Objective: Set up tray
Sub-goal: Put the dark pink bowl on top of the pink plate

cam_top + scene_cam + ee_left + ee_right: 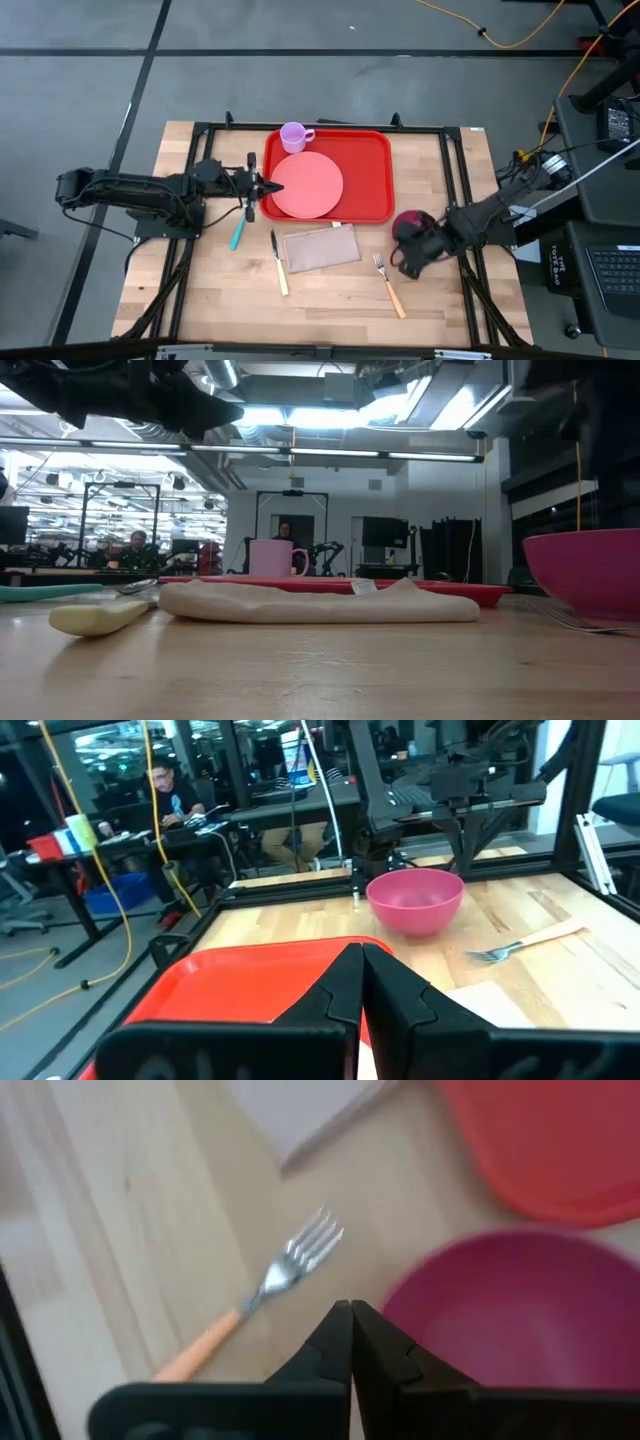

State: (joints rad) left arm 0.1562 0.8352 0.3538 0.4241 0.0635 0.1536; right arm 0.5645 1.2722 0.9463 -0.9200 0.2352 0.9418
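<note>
High view, straight down on a pale wooden bench [210, 300]. The tray [370, 170], bright red with a low rim, lies flat toward the far middle of the bench. A round pink plate [308, 186] rests on the tray's left half, and a small lilac mug [293, 137] stands on its far left corner, handle turned right. That leaves the right half of the tray bare, probably room for the pieces not yet loaded.

Those pieces lie in a loose row on the bench in front of the tray. A folded beige napkin [320, 248] sits just in front of it, with a small white tag that is too small to read. A knife [279, 264] with a cream handle lies just left of the napkin, and a fork [390, 284] with an orange handle lies to its right. A teal utensil [237, 236] lies off the tray's left front corner.

The left pincer [258, 186] reaches in from the left, its fingers pressed together and holding nothing, at the left edge of the tray beside the plate. The right pincer [407, 256], also closed and empty, hovers at a dark pink bowl [409, 222] standing off the tray's right front corner, likely the next piece to go on.

No brand or readable writing shows on any item.
</note>
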